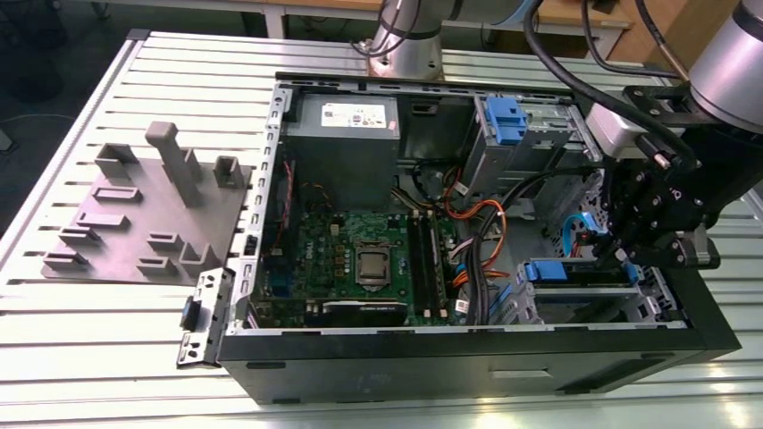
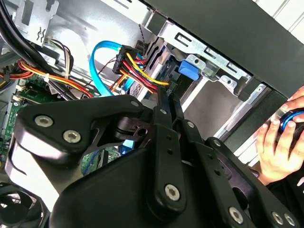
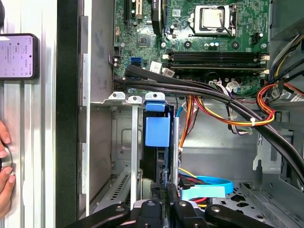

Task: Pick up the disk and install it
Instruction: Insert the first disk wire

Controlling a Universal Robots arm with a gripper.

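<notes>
The tool (image 3: 164,189) has its fingers drawn close, seemingly clamped on the near edge of the disk (image 3: 156,161). The disk stands on edge inside the drive cage (image 3: 131,142) — long axis running straight ahead of the tool, toward the motherboard (image 3: 213,47).

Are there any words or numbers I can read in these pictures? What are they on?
No text can be read for sure.
White sticker on the grey box: print too small.
Phone screen: rows of text, too blurred.
Green board: tiny white marks, unreadable.
Chip: marks too faint.
</notes>
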